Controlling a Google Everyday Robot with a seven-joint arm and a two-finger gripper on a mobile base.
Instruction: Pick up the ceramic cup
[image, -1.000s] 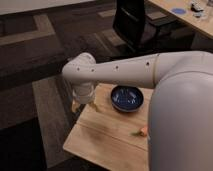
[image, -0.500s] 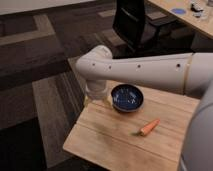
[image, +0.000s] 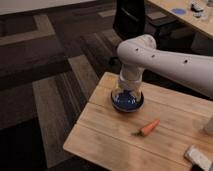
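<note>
The white arm reaches in from the right, and its end, with my gripper (image: 129, 89), hangs straight down over the far side of the wide dark blue bowl (image: 127, 101). The gripper is well above the bowl's rim. A pale upright thing (image: 209, 125), cut off by the right edge of the view, stands on the wooden table (image: 107, 132). It looks like the ceramic cup. It is far to the right of the gripper.
An orange carrot (image: 149, 128) lies on the table in front and to the right of the bowl. A flat pale block (image: 198, 157) lies at the near right corner. A black office chair (image: 131, 20) and a desk (image: 186, 17) stand behind, on striped carpet.
The arm's end has moved right from the table's left corner to above the blue bowl. The arm has risen and uncovered the carrot.
</note>
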